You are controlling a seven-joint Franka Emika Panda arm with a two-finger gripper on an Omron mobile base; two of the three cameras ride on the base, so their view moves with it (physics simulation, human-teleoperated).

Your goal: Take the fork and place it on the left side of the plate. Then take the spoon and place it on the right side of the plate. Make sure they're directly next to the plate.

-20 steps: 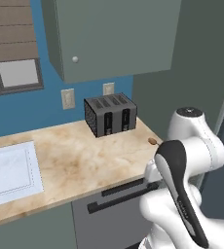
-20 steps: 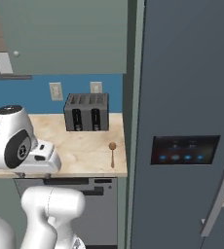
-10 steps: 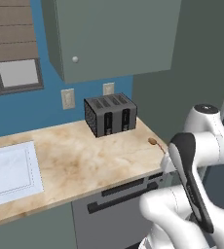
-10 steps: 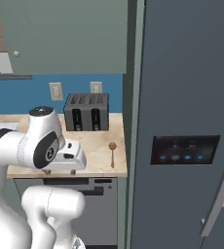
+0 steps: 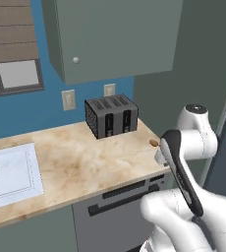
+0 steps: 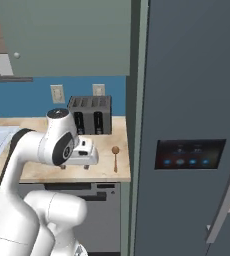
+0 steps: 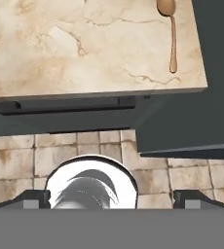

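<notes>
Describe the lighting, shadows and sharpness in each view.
Left base view: flat even light, toaster casts only a faint shadow, edges crisp. Right base view: same soft light, dark fridge without glare. Hand view: spoon sharp on the counter, dim floor tiles below, no blur.

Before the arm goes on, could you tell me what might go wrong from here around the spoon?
1. The spoon lies flat at the counter end beside the fridge; the open claw could bump the fridge wall there.
2. It is thin, so the claw may slip and nudge it off the edge.
</notes>
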